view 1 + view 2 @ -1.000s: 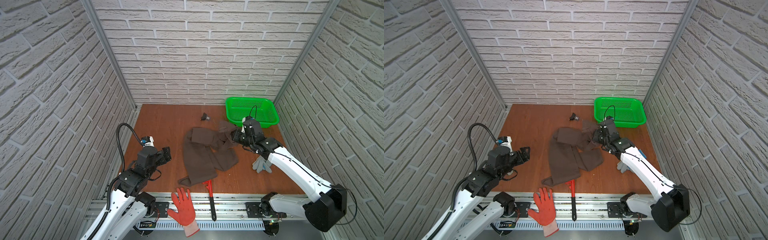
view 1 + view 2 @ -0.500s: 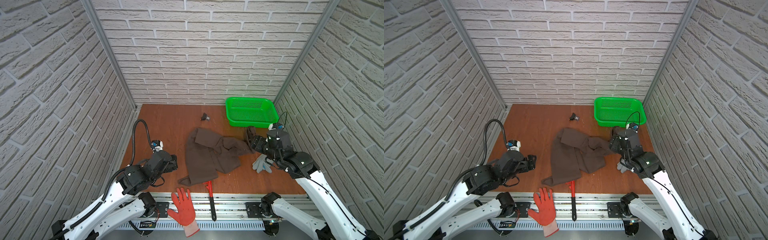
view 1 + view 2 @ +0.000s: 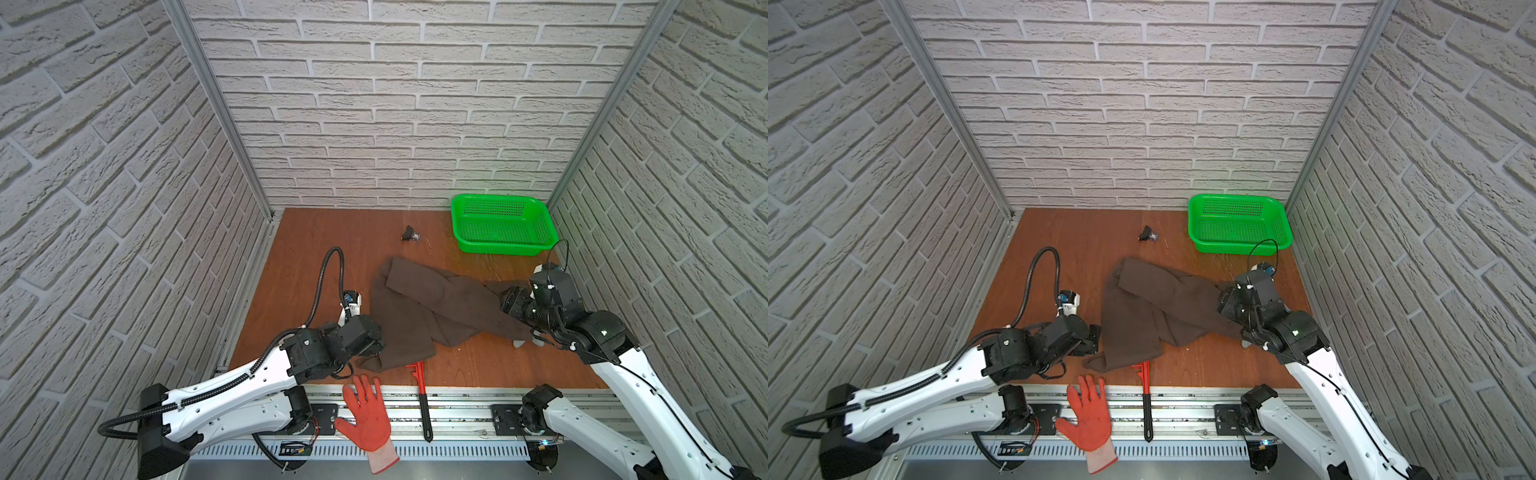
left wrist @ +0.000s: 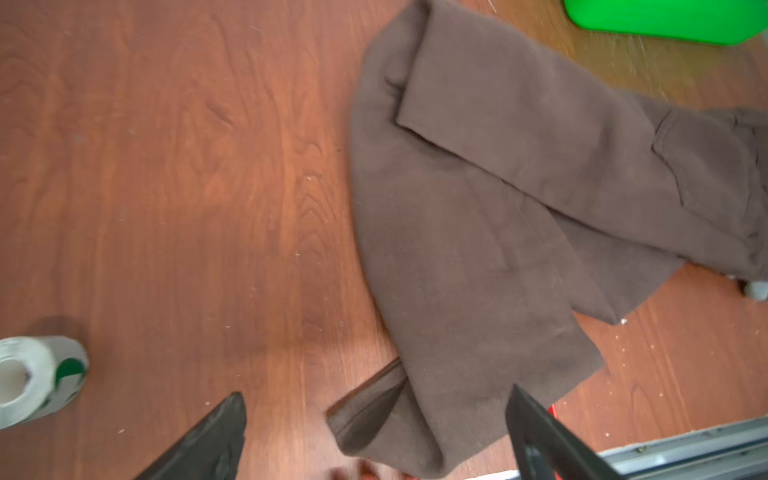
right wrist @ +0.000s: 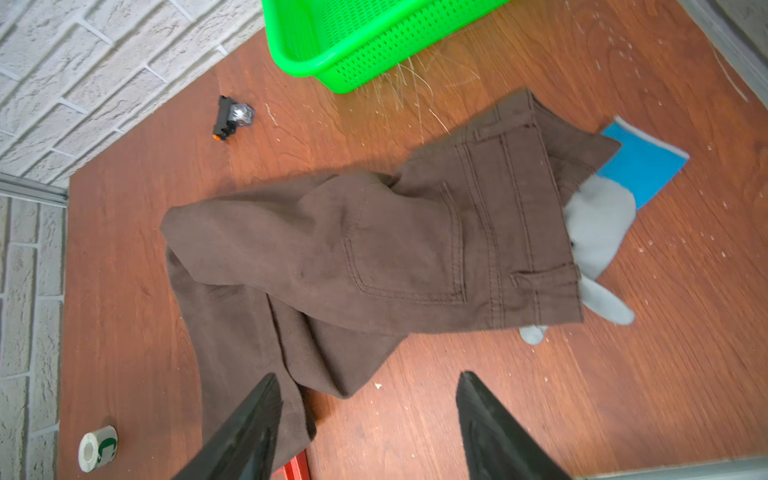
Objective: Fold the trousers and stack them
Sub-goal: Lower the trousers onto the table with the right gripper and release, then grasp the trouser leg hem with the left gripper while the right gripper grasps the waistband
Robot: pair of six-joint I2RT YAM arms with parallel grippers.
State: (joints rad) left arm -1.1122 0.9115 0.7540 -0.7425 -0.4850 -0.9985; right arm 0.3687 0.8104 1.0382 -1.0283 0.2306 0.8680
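The dark brown trousers lie crumpled in the middle of the wooden table. Their waistband and back pocket point right, and the legs are folded toward the near left. My left gripper is open, well above the near leg's hem, which lies ungripped. My right gripper is open above the bare table beside the waist end and holds nothing.
A grey glove with a blue cuff lies partly under the waistband. A green basket stands at the back right, with a small black object near it. An orange glove and a red wrench lie on the front rail. A tape roll is at the left.
My right gripper has pulled the waist end to the right over the grey glove, let go and drawn back. My left gripper has reached in toward the near hem and opened wider.
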